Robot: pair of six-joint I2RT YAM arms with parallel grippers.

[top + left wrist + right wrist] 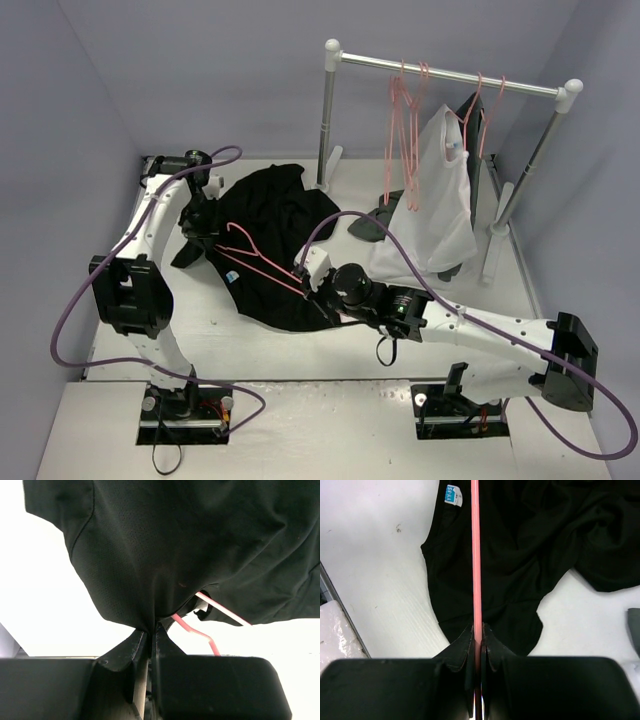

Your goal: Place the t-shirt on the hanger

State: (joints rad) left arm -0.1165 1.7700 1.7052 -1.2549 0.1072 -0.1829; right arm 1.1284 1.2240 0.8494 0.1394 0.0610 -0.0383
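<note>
The black t-shirt [275, 235] lies crumpled on the white table, left of centre. A pink wire hanger [255, 258] lies across it. My right gripper [303, 283] is shut on the hanger's wire; in the right wrist view the pink hanger [476, 555] runs straight up from the closed jaws over the t-shirt [530, 555]. My left gripper [203, 228] is shut on the t-shirt's left edge; in the left wrist view the t-shirt [175, 545] rises in a pinched fold from the jaws, and a piece of the hanger [197, 630] shows beneath it.
A metal rack [450, 75] stands at the back right with several pink hangers [405, 130], a white garment [437, 200] and a dark garment [470, 115] on it. A small dark grey-green garment [372, 225] lies at the rack's foot. Purple cables loop by both arms.
</note>
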